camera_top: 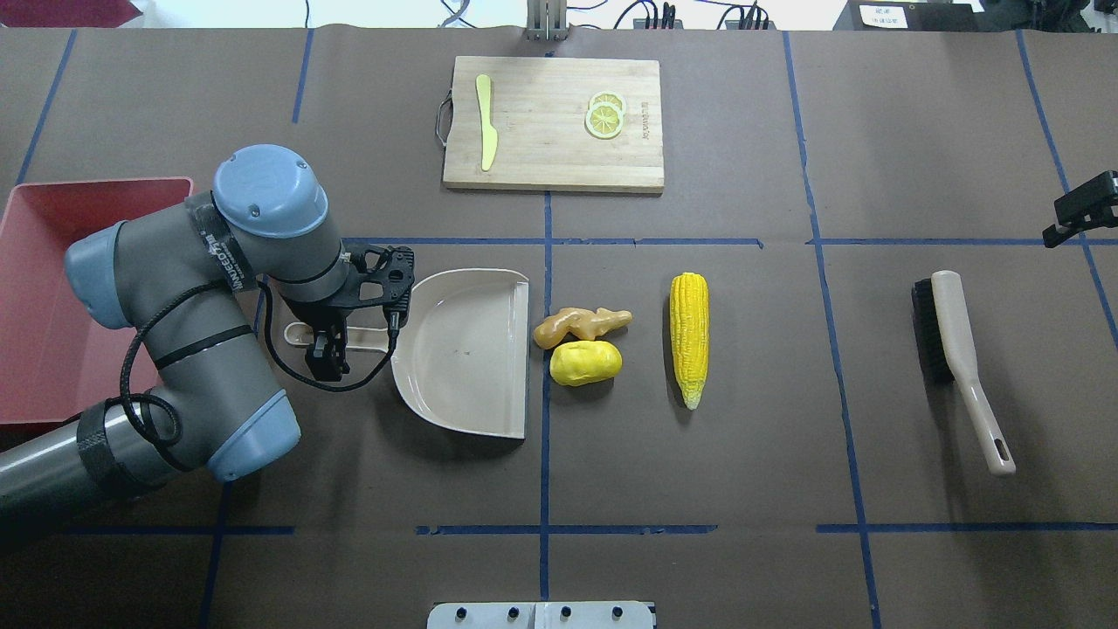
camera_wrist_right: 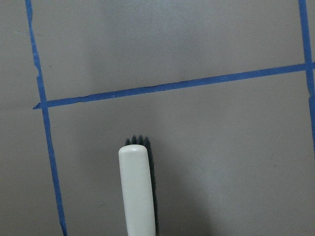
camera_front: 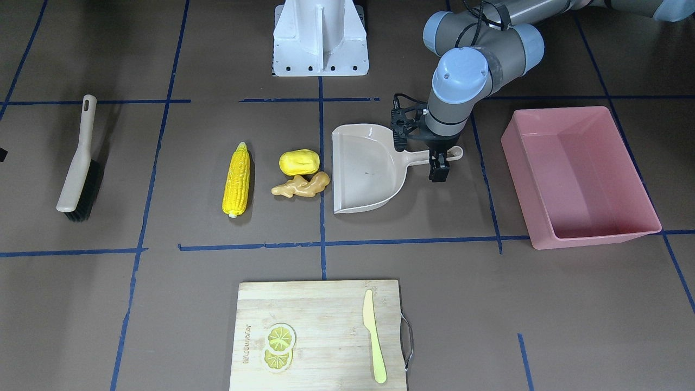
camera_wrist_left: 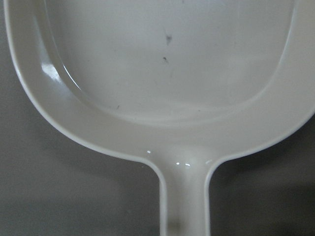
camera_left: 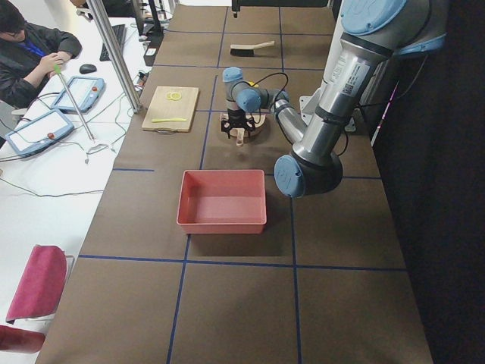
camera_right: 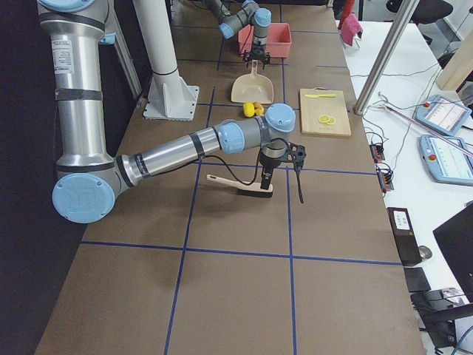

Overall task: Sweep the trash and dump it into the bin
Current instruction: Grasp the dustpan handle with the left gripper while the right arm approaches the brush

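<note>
Down at dustpan handle [camera_front: 417,158], left hand [camera_front: 438,172]

Brown tabletop [camera_top: 786,437], blue tape grid [camera_top: 546,454]; white side desk [camera_left: 61,220] alongside; slanted metal pole [camera_left: 115,53].

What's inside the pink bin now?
Only its bare floor shows; the bin holds nothing visible. Overhead, the left arm covers part of it. Corn cob, potato lump and ginger root lie outside it.
</note>
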`<state>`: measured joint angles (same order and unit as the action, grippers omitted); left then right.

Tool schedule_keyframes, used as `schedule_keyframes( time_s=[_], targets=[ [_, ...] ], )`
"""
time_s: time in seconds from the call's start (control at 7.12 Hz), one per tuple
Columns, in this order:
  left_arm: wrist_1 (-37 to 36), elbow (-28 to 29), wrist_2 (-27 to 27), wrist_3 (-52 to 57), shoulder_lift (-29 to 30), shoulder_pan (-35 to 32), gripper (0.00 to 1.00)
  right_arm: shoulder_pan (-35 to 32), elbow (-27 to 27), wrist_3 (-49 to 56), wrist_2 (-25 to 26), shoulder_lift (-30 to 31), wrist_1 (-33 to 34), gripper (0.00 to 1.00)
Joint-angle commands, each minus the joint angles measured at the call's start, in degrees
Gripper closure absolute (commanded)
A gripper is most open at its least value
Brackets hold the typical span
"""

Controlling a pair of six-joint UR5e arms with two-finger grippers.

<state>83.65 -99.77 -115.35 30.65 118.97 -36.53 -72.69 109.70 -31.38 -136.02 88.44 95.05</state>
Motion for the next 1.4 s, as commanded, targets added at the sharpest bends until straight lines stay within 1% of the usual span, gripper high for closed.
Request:
schedule_keyframes(
  time_s=[0.0, 0.14, 0.28, 0.42, 0.56, 0.7, 0.84, 1.12, 1.26],
  targets=[
    [-0.33, 0.19, 0.56, -0.07, -0.05, 0.14, 0.0, 1.94, 0.16, -4.2, 0.31, 0.24, -3.28, 0.0],
    [-0.07, 0.19, 0.39, -0.07, -0.23, 0.14, 0.02, 2.2, 0.07, -4.31, 0.31, 0.24, -3.38, 0.0],
    [-0.15, 0.11, 0.38, 0.02, -0.23, 0.14, 0.25, 2.29, 0.07, -4.22, 0.31, 0.24, -3.38, 0.0],
    [-0.59, 0.19, 0.65, 0.11, -0.49, 0.14, 0.57, 2.38, 0.07, -4.22, 0.31, 0.24, -3.38, 0.0],
    [-0.77, 0.28, 0.47, 0.02, -0.5, 0.14, 0.69, 2.47, -0.01, -4.31, 0.31, 0.33, -3.38, 0.0],
    [-0.86, 0.19, 0.47, 0.02, -0.5, 0.23, 0.77, 2.47, -0.02, -4.22, 0.31, 0.33, -3.38, 0.0],
    [-0.77, 0.11, 0.91, -0.24, -0.5, 0.23, 0.96, 2.47, -0.02, -4.31, 0.31, 0.42, -3.38, 0.0],
    [-1.03, -0.51, 1.09, -0.24, -0.5, 0.23, 0.99, 2.64, -0.02, -4.31, 0.4, 0.59, -3.38, 0.0],
    [-1.12, -1.03, 1.09, -0.33, -0.32, 0.14, 0.99, 2.73, 0.07, -4.22, 0.4, 1.46, -3.46, 0.0]
  ],
)
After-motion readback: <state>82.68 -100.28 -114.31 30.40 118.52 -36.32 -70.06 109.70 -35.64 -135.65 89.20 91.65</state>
